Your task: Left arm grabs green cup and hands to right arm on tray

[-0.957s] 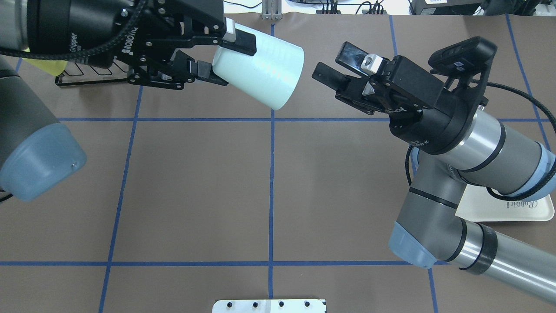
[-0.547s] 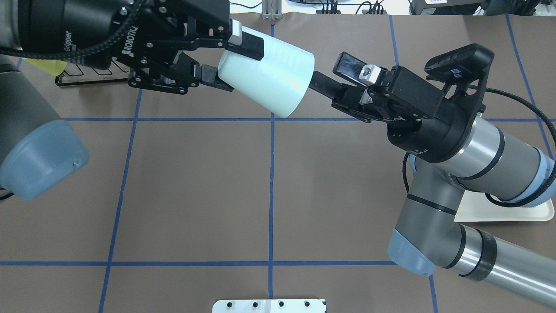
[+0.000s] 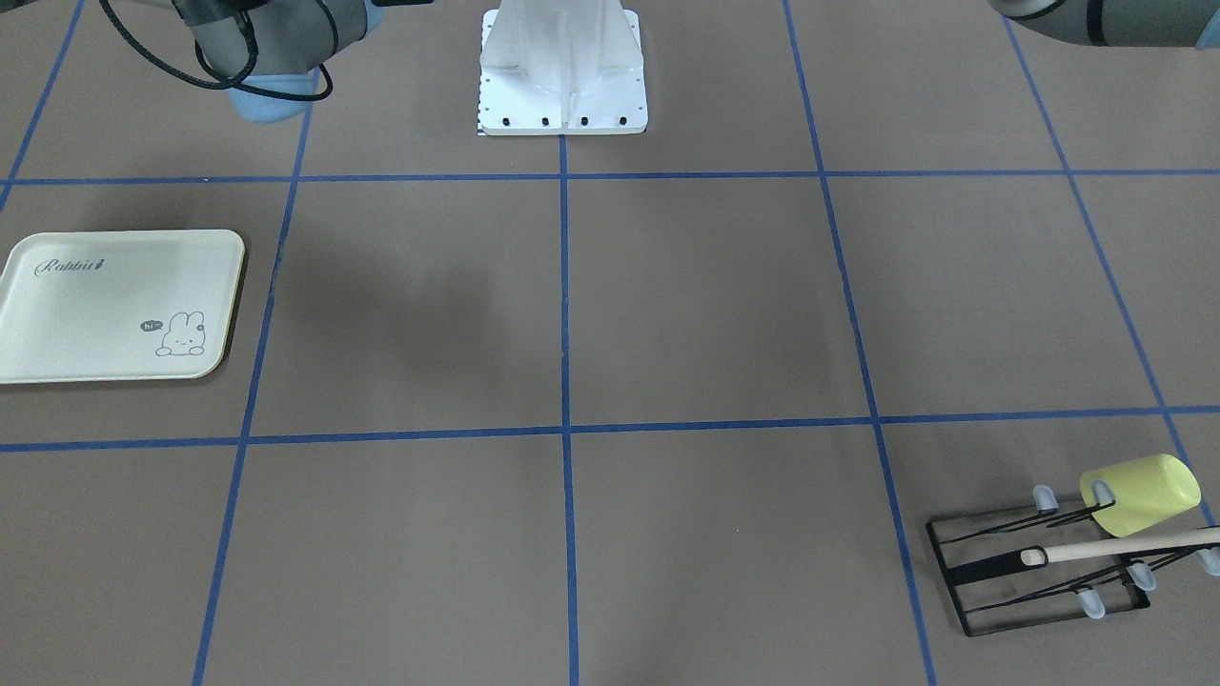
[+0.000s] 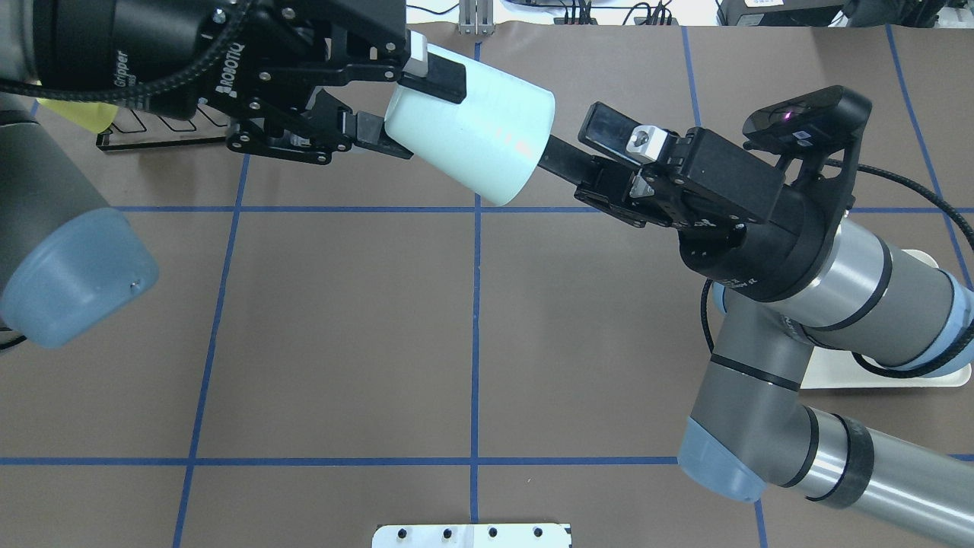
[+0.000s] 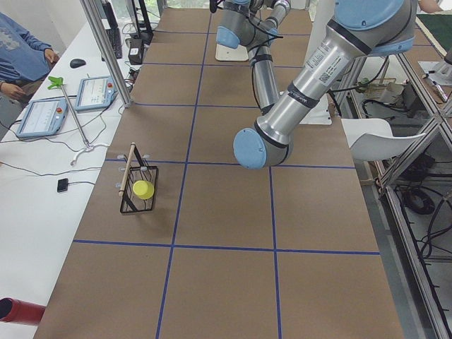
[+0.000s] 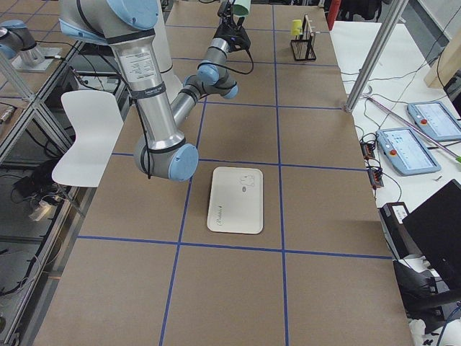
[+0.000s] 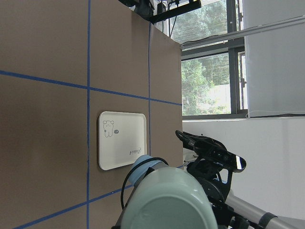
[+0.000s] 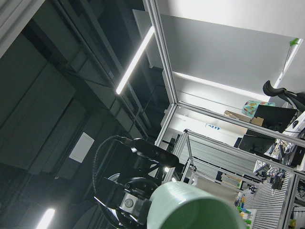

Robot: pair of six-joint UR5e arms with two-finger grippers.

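My left gripper (image 4: 407,106) is shut on the narrow base of the pale green cup (image 4: 475,125) and holds it high above the table, on its side, mouth towards the right arm. My right gripper (image 4: 580,144) is open at the cup's mouth. Its lower finger reaches the rim and its upper finger stands just short of it. The cup fills the bottom of the left wrist view (image 7: 167,202) and of the right wrist view (image 8: 193,210). The cream tray (image 3: 114,305) lies flat with nothing on it; in the overhead view the tray (image 4: 936,374) is mostly hidden under the right arm.
A yellow-green cup (image 3: 1139,494) and a wooden stick lie on a black wire rack (image 3: 1039,564) at the table's far corner on my left. The robot's white base plate (image 3: 562,86) stands at the near edge. Blue tape lines cross the brown table.
My right gripper has moved left towards the cup's mouth, from a clear gap to its lower finger at the rim. My left gripper has shifted the cup slightly right.
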